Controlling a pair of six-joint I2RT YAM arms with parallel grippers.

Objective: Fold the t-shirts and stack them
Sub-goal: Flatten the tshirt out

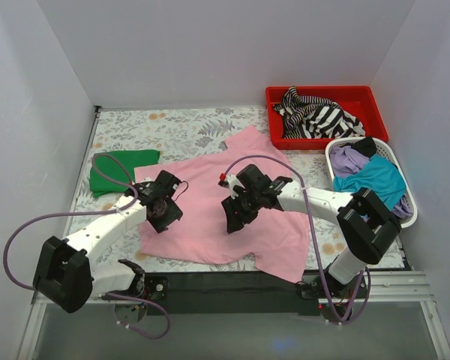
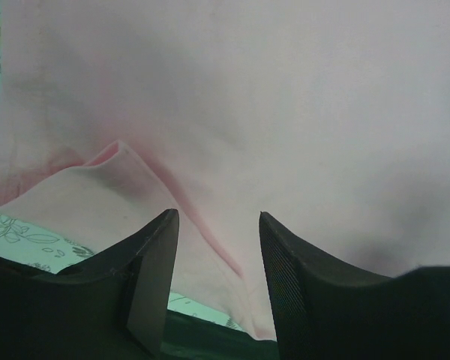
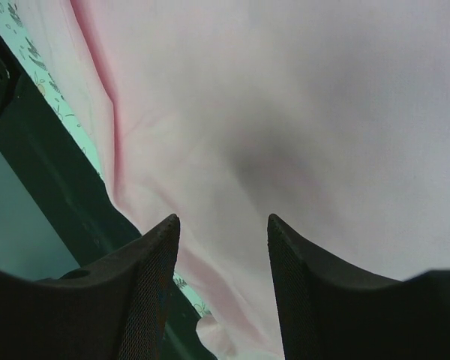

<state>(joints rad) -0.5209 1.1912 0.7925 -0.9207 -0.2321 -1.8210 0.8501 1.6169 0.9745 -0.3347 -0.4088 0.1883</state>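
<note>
The large light pink t-shirt (image 1: 217, 199) lies spread on the table's middle, its near hem at the front edge. It fills the left wrist view (image 2: 285, 105) and the right wrist view (image 3: 307, 97). My left gripper (image 1: 163, 212) is open and empty over the shirt's left side, where a fold (image 2: 146, 169) shows. My right gripper (image 1: 236, 217) is open and empty over the shirt's middle. A folded dark green t-shirt (image 1: 118, 169) lies at the left. A black-and-white striped shirt (image 1: 316, 114) sits in a red bin. Purple (image 1: 349, 159) and teal (image 1: 375, 178) shirts lie in a white basket.
The red bin (image 1: 360, 96) stands at the back right, the white basket (image 1: 409, 206) just in front of it at the right edge. A dark strip (image 1: 232, 283) runs along the table's front edge. White walls close in the table.
</note>
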